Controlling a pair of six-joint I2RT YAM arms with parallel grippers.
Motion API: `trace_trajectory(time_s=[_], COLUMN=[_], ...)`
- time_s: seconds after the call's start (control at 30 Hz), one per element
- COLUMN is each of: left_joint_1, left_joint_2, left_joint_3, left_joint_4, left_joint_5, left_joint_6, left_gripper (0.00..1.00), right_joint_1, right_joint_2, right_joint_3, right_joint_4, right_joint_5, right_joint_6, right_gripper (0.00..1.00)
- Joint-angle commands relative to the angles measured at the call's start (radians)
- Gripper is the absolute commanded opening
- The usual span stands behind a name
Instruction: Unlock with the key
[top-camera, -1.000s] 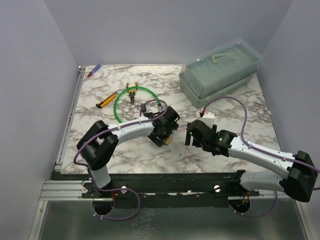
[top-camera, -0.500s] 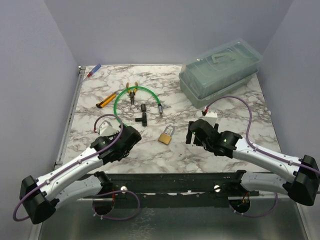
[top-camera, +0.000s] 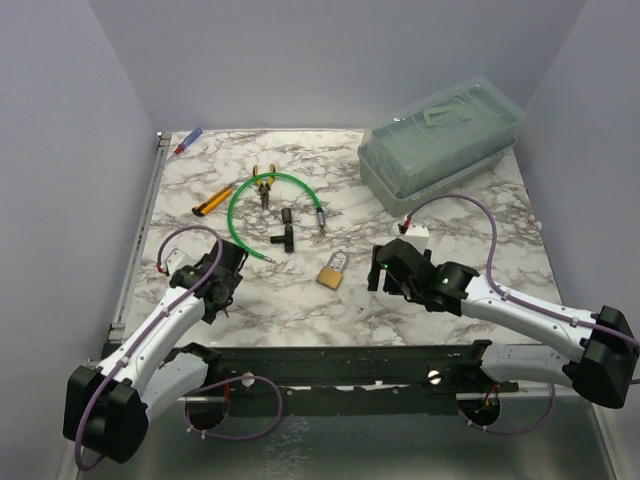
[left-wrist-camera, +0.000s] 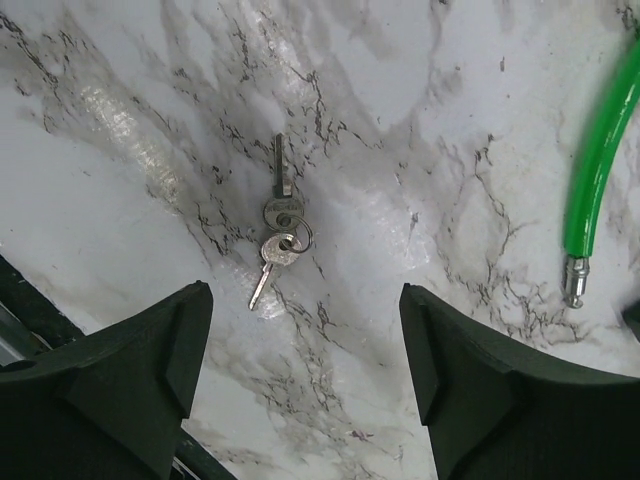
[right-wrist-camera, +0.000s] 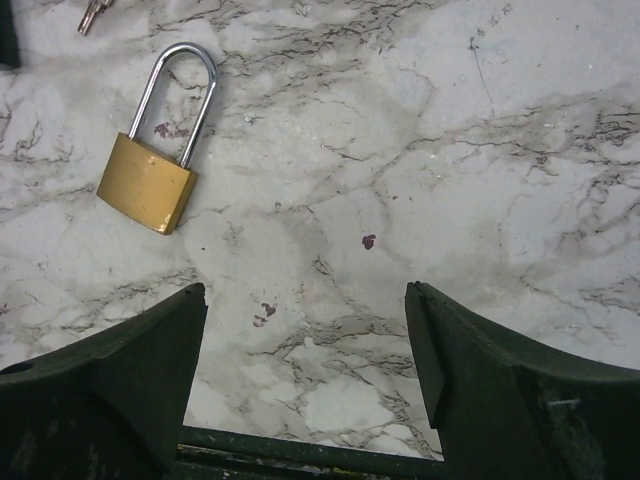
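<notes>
The key (left-wrist-camera: 279, 178) lies flat on the table (left-wrist-camera: 450, 120), just ahead of the left gripper (left-wrist-camera: 305, 315), whose jaws are apart and hold nothing. It is so thin the jaws may slip and push it away.

Open marble (left-wrist-camera: 400, 100) surrounds the key (left-wrist-camera: 281, 215), the green cable (left-wrist-camera: 600, 160) well apart.

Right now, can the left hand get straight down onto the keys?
Probably yes. The left hand is open above the keys, which lie flat on the tabletop just ahead of its fingers; the green cable lies off to the side, apart from them.
</notes>
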Motion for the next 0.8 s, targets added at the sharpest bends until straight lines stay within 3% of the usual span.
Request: trace_trajectory(time_s=[0.0,0.57,0.67,0.77], left_joint_1=[0.069,0.216,0.233,0.24], left_joint_2=[0.064,0.23,0.248,0.259], left_joint_3=[0.007,-0.053,-0.064,-0.066], left_joint_4=[0.091,0.25,0.277,0.297], left_joint_5=[0.068,0.177,0.205,0.22], left_joint_6=[0.138,0.24,0.255,0.275], left_gripper=[0.78,0.56,0.44,0.25], right_joint_1=[-0.003,-0.003,-0.003,-0.003], right_joint_2=[-0.021,-0.006,-0.003,0.002], right_joint_3=[-0.027,-0.022,-0.019,-0.017], right_joint_4=[0.012,0.006,0.004,0.004], right_joint_5=[-0.023,-0.009,-0.002,0.0], right_joint_6=[0.018,0.008,0.007,0.005], right_gripper=[0.85,0.85,0.85,0.85])
